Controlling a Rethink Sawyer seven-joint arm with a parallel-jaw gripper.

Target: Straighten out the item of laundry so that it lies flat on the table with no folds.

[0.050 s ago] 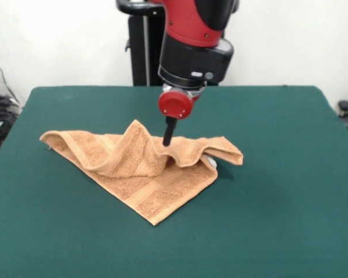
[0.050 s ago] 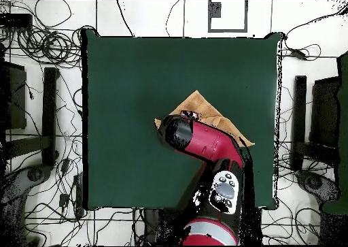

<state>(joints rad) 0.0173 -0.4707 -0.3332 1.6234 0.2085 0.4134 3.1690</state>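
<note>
The Sawyer's red and black arm (image 1: 192,35) descends from the top of the front view, its wrist held vertical. Below the black wrist collar sits a round red disc-shaped housing (image 1: 176,103), and from it a single slim dark finger (image 1: 169,132) points straight down. The gripper (image 1: 168,141) shows only this one narrow tip; whether its jaws are parted or closed cannot be made out. In the overhead view the arm (image 2: 204,145) reaches diagonally out from the base (image 2: 216,217), its black end cap hiding the gripper beneath.
</note>
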